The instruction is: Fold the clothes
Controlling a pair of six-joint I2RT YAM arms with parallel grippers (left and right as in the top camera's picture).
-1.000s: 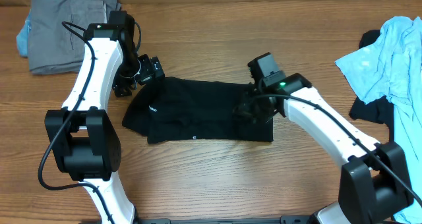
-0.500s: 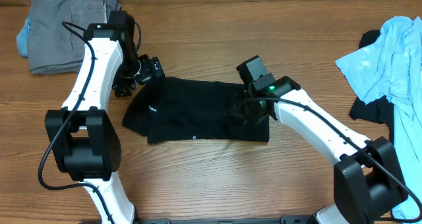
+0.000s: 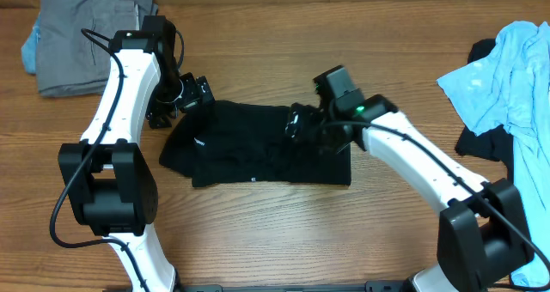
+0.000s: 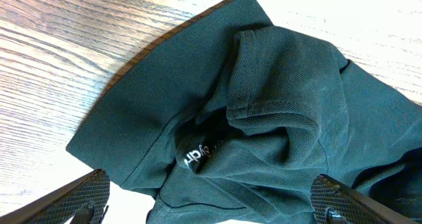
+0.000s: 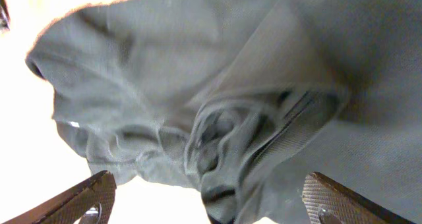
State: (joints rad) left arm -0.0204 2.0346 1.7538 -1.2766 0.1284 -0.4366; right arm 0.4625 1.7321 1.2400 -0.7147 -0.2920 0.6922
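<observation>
shirt: black shirt [image 3: 258,150] lies mid-bench [image 3: 275,240] as a rough folded rectangle. Its left end is bunched around the collar, with the white logo [image 4: 198,157] showing.
right gripper: right gripper [image 5: 211,197] has its fingers spread wide and holds nothing. It sits low over rumpled cloth at the shirt's right-centre.
right arm pose: reaches in from the lower right, wrist angled down and left over the shirt.
left gripper: left gripper [image 4: 211,204] is also wide and empty, hanging over the shirt's left end.
left arm pose: arched up from the near-left base, wrist tipped down at the collar end.
risk 1: a right fingertip could snag the loose ridge of cloth below it on lift-off and drag the fold open.
risk 2: pressing the bunched left end flat as it lies would likely lock in a crooked edge.
risk 3: both arms are over one garment, so converging moves risk contact.
other: grey garments [image 3: 77,34] and blue cloth [image 3: 507,77] are well apart.
</observation>
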